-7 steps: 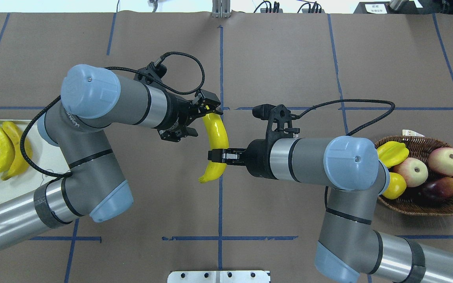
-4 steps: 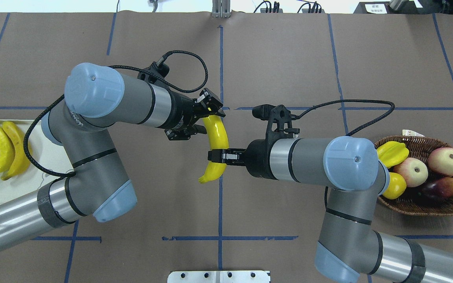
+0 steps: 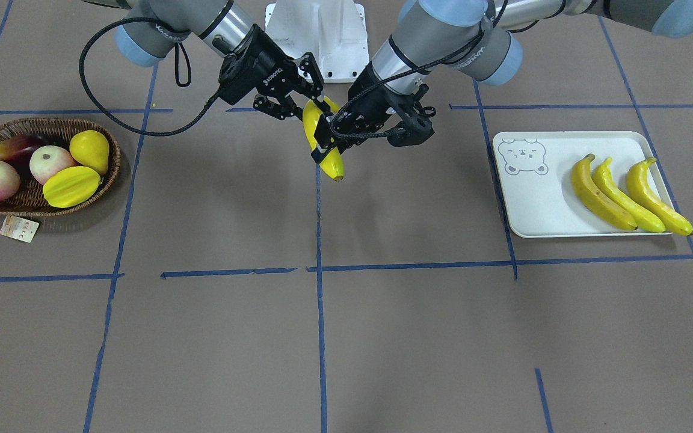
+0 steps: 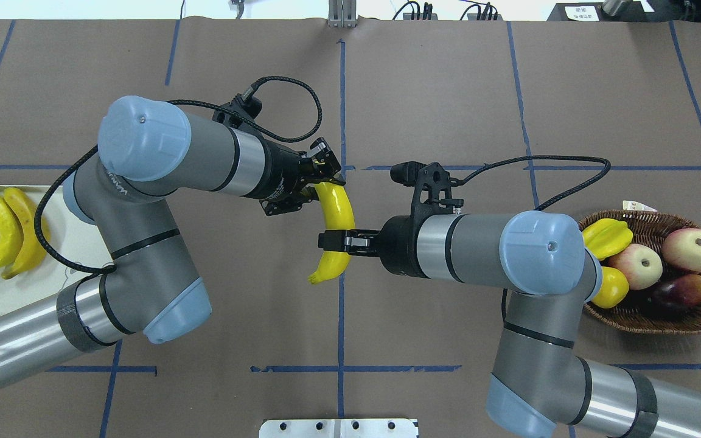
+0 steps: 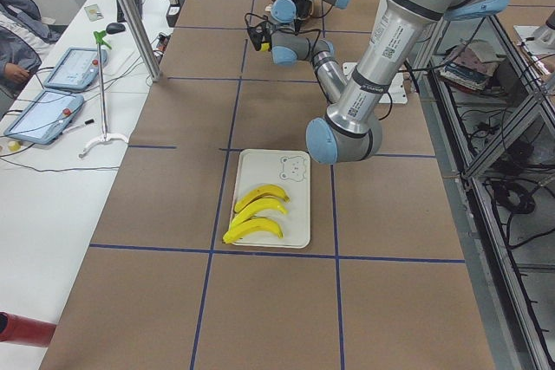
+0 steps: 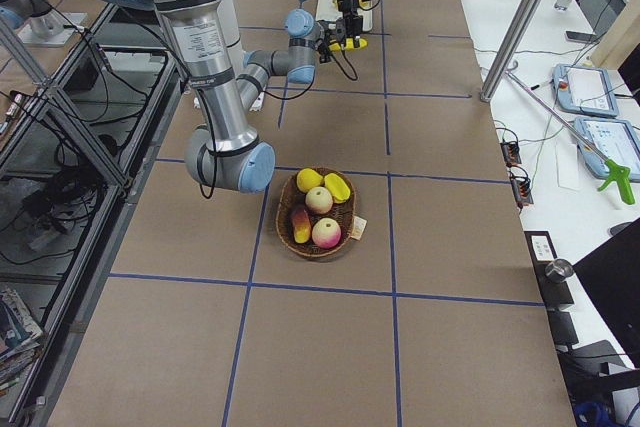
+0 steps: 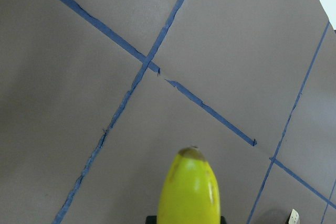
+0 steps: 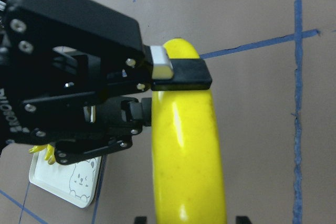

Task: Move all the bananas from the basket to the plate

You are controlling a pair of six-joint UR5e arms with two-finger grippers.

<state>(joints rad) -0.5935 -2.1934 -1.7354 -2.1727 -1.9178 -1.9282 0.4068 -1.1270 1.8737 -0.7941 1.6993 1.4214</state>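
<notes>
Two grips on one banana: left claw clamped on it, right claw letting go.

Glossy plastic-looking banana, woven wicker basket (rough), matt brown paper tabletop.

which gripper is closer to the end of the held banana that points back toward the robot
Right. The right gripper is letting go of the banana just short of that end; the left gripper holds its opposite, far end.
</notes>
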